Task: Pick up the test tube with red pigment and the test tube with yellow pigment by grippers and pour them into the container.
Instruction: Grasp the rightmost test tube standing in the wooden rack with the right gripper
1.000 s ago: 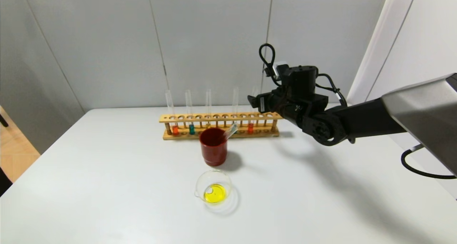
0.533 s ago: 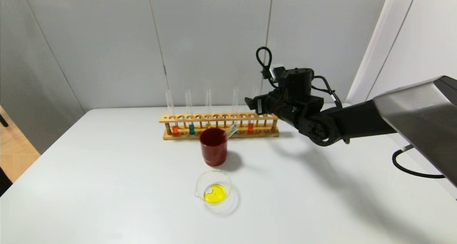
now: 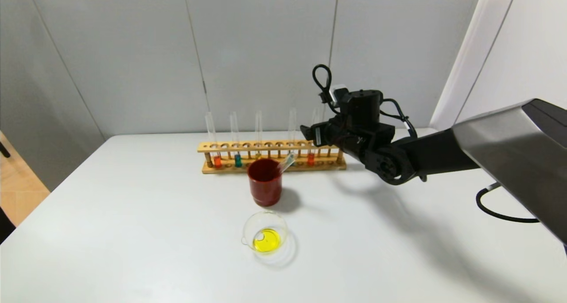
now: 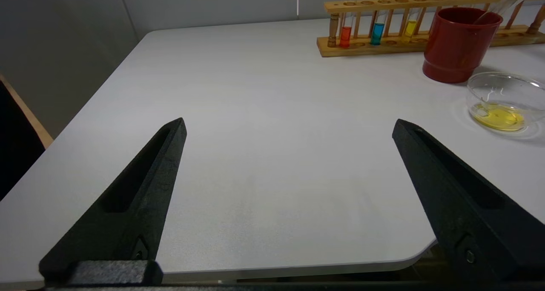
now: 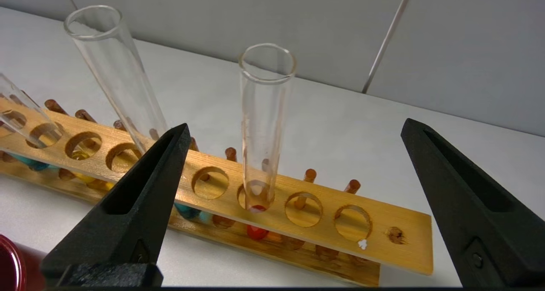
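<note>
Reaching over the table's far right, the right gripper [image 3: 310,132] hangs beside the wooden rack [image 3: 270,147], where the test tube with red pigment [image 3: 311,158] stands upright; nearer, the container [image 3: 265,232] holds yellow liquid before a red cup [image 3: 265,181]. From the left wrist, the left gripper [image 4: 289,127] is spread wide above bare table, well apart from the test tube with yellow pigment [image 4: 410,27] racked. From the right wrist, fingers [image 5: 144,189] gape apart, the red tube [image 5: 262,129] between them, untouched.
</note>
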Robot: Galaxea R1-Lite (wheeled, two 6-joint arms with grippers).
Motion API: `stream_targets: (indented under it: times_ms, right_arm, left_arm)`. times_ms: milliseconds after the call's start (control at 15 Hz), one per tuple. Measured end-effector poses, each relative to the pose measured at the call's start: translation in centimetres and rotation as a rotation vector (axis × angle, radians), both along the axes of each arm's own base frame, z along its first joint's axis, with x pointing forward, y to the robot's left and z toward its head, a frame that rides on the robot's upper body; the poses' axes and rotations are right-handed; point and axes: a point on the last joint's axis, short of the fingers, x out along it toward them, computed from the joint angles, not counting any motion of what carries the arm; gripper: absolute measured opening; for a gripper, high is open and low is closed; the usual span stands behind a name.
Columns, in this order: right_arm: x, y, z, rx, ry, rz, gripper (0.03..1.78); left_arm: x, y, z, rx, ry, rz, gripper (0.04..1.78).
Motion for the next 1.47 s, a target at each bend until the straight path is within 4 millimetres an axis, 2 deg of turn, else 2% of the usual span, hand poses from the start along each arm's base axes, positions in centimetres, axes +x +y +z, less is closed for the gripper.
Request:
stream_targets:
  times_ms: [400, 533, 733, 1000, 1133, 1467]
  right_arm:
    - [0.17, 0.1, 0.0, 0.0, -0.001, 0.001, 1.72]
    - [0.14, 0.25, -0.17, 0.0, 0.004, 0.013, 1.62]
    - [0.13, 0.47, -0.49, -0.001, 0.013, 0.033, 1.27]
    - [0.09, 0.7, -0.73, -0.001, 0.019, 0.042, 0.55]
    - [0.09, 0.7, -0.73, -0.001, 0.019, 0.043, 0.31]
    - [0.1, 0.7, -0.72, -0.002, 0.018, 0.043, 0.27]
  left_arm:
    - [0.0, 0.0, 0.0, 0.0, 0.0, 0.0, 1.71]
    - [0.0, 0.0, 0.0, 0.0, 0.0, 0.0, 1.71]
    - [0.0, 0.0, 0.0, 0.0, 0.0, 0.0, 1.71]
    - [0.0, 0.0, 0.0, 0.0, 0.0, 0.0, 1.71]
    - [0.0, 0.0, 0.0, 0.0, 0.0, 0.0, 1.71]
    - [0.0, 0.0, 0.0, 0.0, 0.0, 0.0, 1.71]
